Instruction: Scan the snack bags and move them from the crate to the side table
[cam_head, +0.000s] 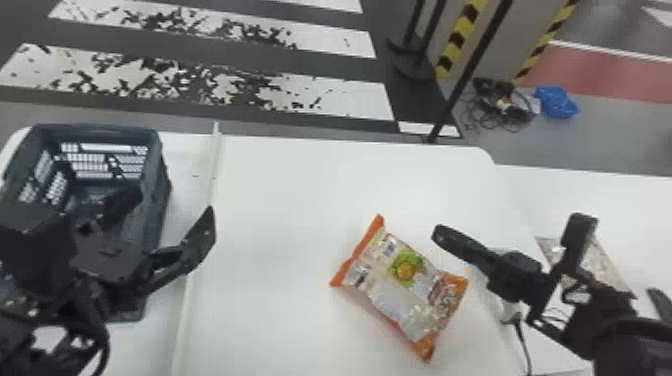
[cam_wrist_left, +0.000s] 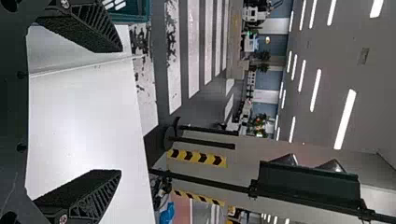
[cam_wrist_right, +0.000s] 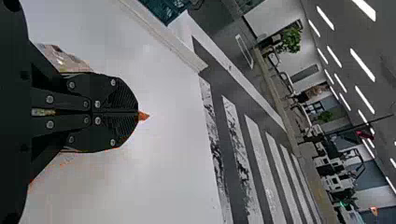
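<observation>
1. A snack bag (cam_head: 400, 285) with orange ends and a pale, shiny middle lies slantwise on the white tabletop (cam_head: 280, 200), between the two grippers.
2. The right gripper (cam_head: 442, 236) is near that bag, on its right side. Its two fingers are together, with nothing clamped between them; in the right wrist view an orange corner of the bag peeks out past the fingertips.
3. The left gripper (cam_head: 171, 205) is at the crate (cam_head: 95, 129), one finger over the opening and the other to the right of the crate's wall. Its fingers are wide apart and hold nothing.
4. The dark, slotted crate stands upright at the left of the tabletop, partly hidden by the left arm.
5. A raised white strip (cam_head: 190, 290) runs between the crate and the bag.
6. On the right, another bag (cam_head: 606, 265), dull and silvery, lies on the side tabletop (cam_head: 590, 195), partly behind the right arm.
7. Beyond, a blue bundle (cam_head: 556, 102) and tangled cables (cam_head: 492, 117) lie on the floor.
</observation>
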